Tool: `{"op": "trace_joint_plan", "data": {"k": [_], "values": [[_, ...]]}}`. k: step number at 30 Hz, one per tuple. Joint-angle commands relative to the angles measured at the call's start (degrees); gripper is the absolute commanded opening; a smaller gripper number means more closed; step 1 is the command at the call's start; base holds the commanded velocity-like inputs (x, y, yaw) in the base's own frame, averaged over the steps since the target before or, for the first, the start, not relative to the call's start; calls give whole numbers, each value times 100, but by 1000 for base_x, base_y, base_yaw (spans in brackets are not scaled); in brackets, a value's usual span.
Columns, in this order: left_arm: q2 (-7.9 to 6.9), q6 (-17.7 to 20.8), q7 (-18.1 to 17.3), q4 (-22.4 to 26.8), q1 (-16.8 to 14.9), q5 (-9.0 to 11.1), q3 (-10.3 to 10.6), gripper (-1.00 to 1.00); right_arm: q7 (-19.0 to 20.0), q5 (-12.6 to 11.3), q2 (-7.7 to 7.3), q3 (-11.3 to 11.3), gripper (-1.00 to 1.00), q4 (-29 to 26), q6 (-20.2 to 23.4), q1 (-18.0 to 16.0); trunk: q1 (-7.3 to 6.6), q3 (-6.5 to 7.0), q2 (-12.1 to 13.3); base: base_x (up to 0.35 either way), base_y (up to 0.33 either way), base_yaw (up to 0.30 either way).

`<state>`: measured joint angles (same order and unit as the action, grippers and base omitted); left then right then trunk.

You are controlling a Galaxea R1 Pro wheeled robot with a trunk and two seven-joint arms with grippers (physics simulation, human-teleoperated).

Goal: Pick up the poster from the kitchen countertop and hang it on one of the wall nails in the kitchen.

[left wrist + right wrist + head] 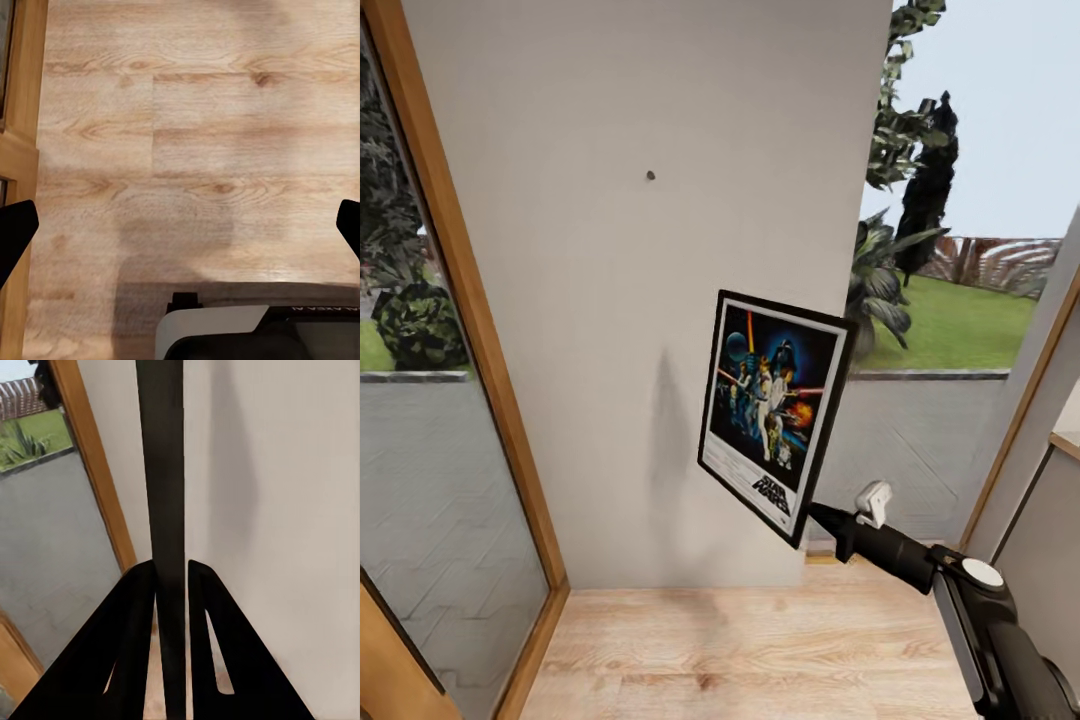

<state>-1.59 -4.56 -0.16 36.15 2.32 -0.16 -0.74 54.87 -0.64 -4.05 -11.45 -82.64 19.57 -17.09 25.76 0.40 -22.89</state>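
Poster (pixel 773 413) clamped at its lower corner in the right gripper (pixel 812 514), tilted before the wall (pixel 610 330). Nail (pixel 650 175) sits above-left. Left gripper (pixel 180 225) spread wide over the floor (pixel 195 135).

Poster (pixel 772 408): black frame, white inner border, colourful figures on dark blue, black title. Wall (pixel 610 350): plain light grey, one dark nail (pixel 650 175). Floor (pixel 195 150): pale wood grain. Door frame (pixel 470 300): warm light brown. Right gripper's fingers (pixel 135 660): black.

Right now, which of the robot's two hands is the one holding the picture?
The right gripper: its fingers are clamped on the poster's right edge near the wall. The left gripper hangs open over the wooden floor.
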Motion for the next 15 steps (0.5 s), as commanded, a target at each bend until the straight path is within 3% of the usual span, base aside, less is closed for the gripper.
{"op": "trace_joint_plan", "data": {"k": [1, 7, 15], "values": [[1, -10, -2, 3, 2, -2, -5, 100, 40, -15, 1, 31, -100, -95, 165, -8, 2, -1, -3, 0, 0, 0], [1, -12, -2, -12, 1, -2, -5, 100, 56, -22, 1, 151, -100, -397, 890, -178, 2, -1, -3, 0, 0, 0], [1, -18, -2, -127, 1, -2, -5, 100, 485, -21, -6, 638, -100, -480, 1813, -1058, 2, -1, -3, 0, 0, 0]]}}
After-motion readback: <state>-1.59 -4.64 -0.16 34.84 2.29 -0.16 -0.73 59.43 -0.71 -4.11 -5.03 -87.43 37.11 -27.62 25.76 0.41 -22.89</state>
